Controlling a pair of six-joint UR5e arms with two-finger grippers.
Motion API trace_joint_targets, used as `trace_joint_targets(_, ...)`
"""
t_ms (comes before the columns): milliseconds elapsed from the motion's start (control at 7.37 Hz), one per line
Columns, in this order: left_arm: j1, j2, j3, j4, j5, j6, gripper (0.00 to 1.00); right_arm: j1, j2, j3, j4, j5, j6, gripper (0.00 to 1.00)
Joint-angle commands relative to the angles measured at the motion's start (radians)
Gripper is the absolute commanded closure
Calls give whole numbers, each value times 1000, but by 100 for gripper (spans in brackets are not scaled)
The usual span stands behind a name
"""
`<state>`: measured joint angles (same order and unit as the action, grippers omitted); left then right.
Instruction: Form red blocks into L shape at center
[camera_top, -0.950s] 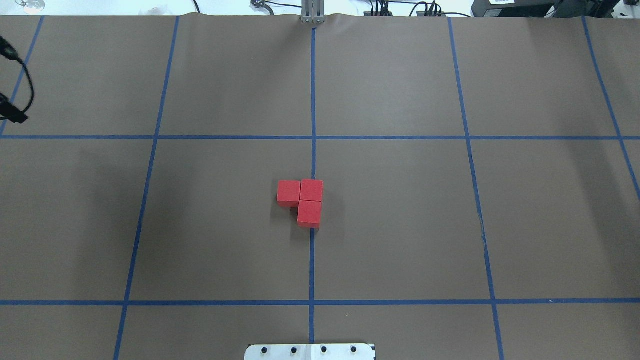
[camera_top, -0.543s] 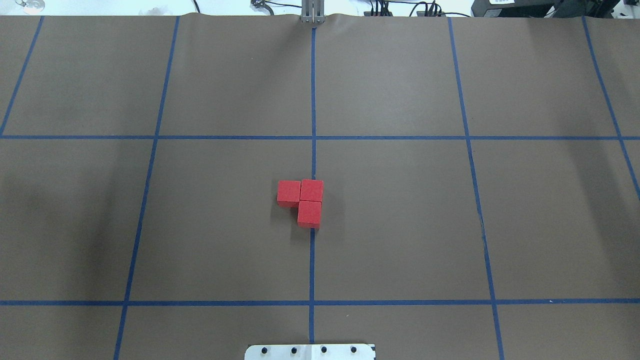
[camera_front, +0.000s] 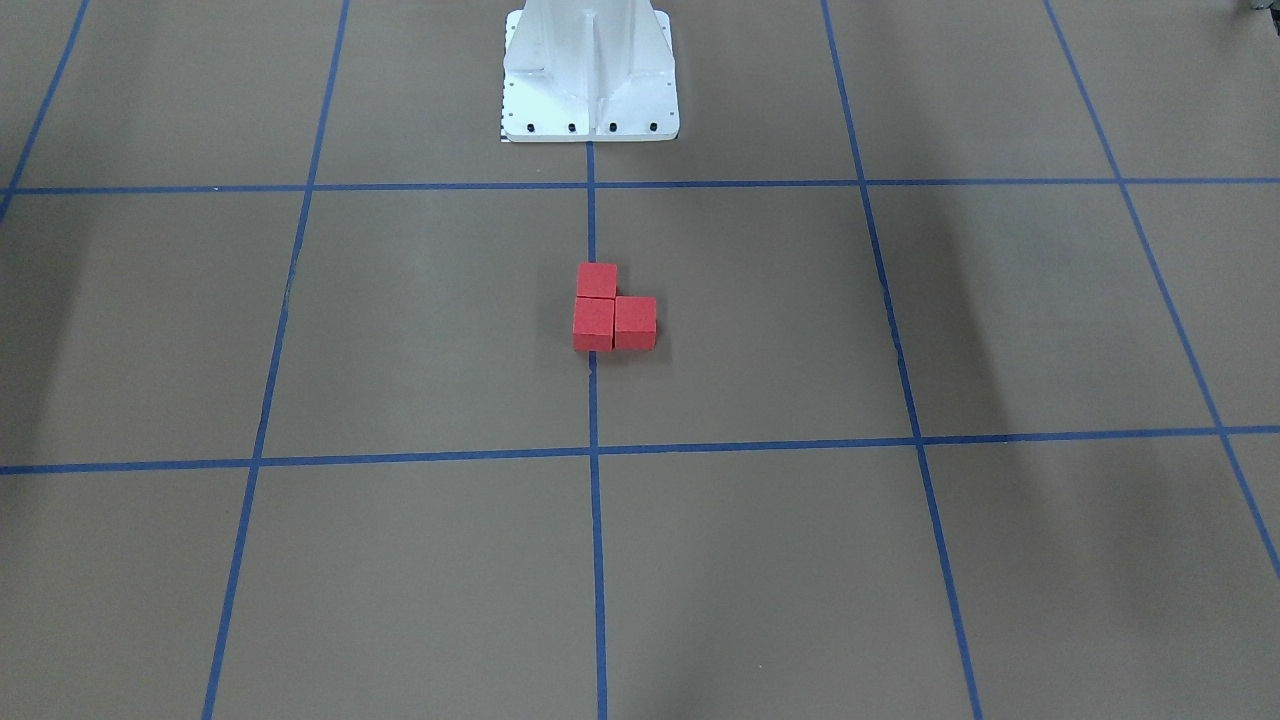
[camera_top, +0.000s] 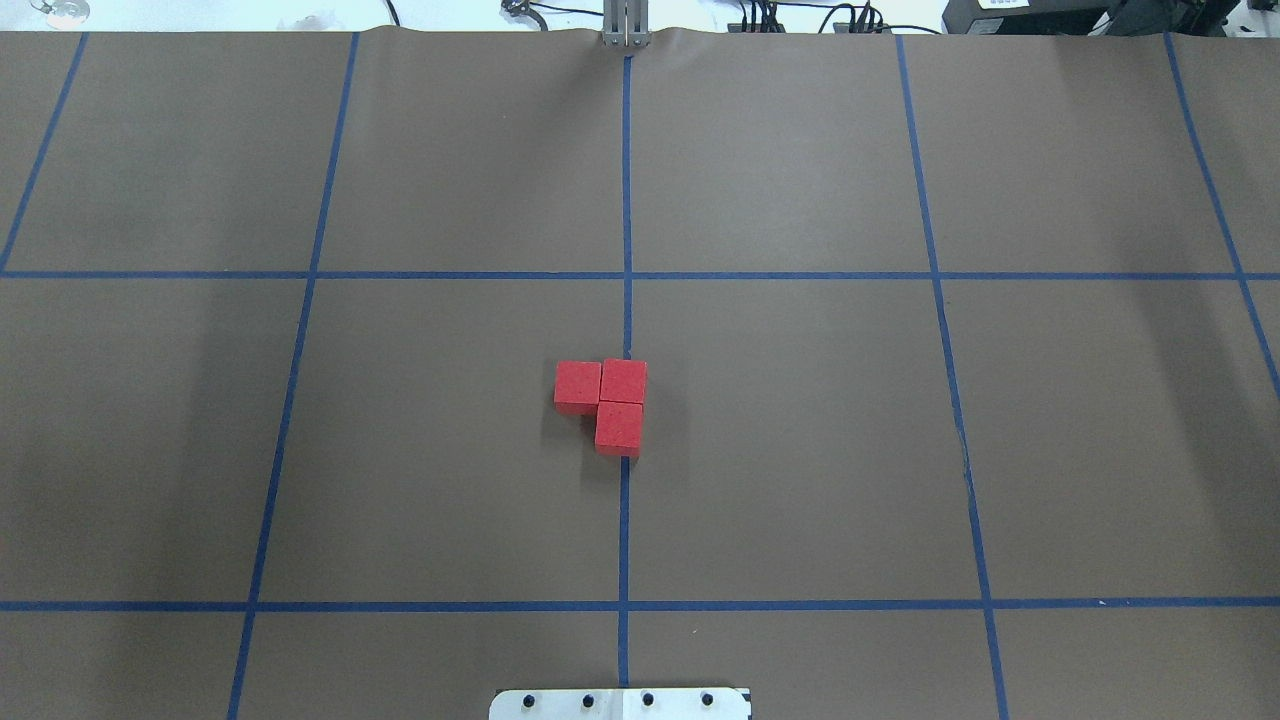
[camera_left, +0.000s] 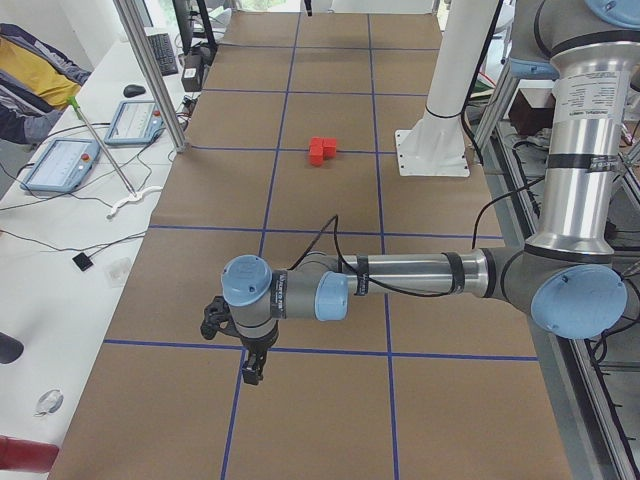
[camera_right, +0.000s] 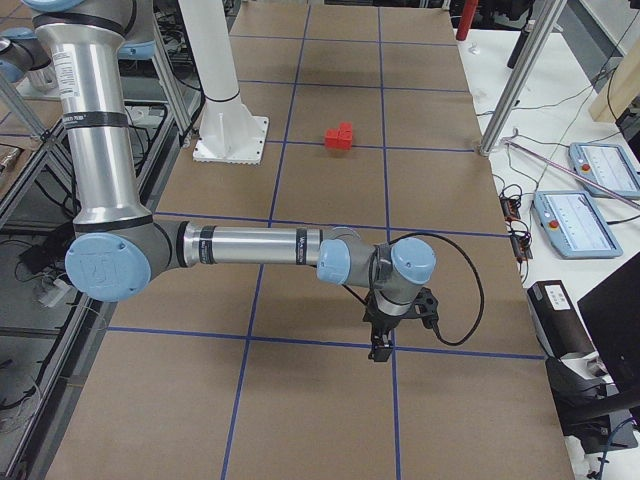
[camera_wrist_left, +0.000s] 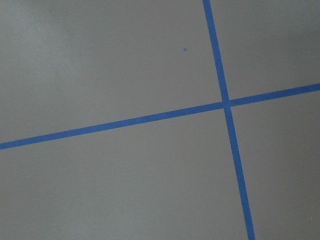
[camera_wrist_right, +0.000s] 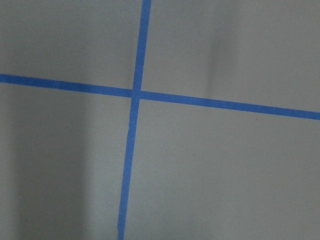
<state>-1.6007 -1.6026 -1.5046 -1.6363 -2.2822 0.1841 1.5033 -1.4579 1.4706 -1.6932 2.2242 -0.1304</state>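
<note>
Three red blocks (camera_top: 577, 385) (camera_top: 624, 381) (camera_top: 618, 428) lie touching in an L shape on the brown floor, on the blue centre line (camera_top: 626, 200). They also show in the front view (camera_front: 596, 280) (camera_front: 593, 322) (camera_front: 635, 322) and, small, in both side views (camera_left: 322, 151) (camera_right: 340, 136). My left gripper (camera_left: 252, 372) hangs low over the table's left end, far from the blocks. My right gripper (camera_right: 380, 350) hangs low over the right end. I cannot tell whether either is open or shut. Both wrist views show only floor and tape crossings.
The robot's white base plate (camera_top: 620, 703) (camera_front: 590, 70) stands at the near table edge. Along the far table edge are benches with tablets (camera_left: 60, 165) (camera_right: 585, 220), cables and aluminium posts (camera_right: 510, 100).
The left arm's black cable and gripper tip at the overhead view's left edge one second ago have gone out of that view. The blocks have not moved.
</note>
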Motion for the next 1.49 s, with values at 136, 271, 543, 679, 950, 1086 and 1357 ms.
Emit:
trace_joint_targets(136,2,42,-43,-11,6,6,0,0,1,2,0,0,0,1)
trace_joint_targets(271,2,44,-40,-16,6,6,0,0,1,2,0,0,0,1)
trace_joint_targets(543,2,44,-40,-16,6,5,0,0,-1,2,0,2,0,1)
trace_joint_targets(679,2,44,-40,-16,6,3,0,0,-1,4,0,2,0,1)
trace_joint_targets(950,4,44,-40,-16,6,5,0,0,-2,4,0,2,0,1)
trace_joint_targets(1086,4,43,-40,-16,6,5,0,0,-2,4,0,2,0,1)
trace_joint_targets(1357,4,44,-39,-16,4,3,0,0,-4,4,0,2,0,1)
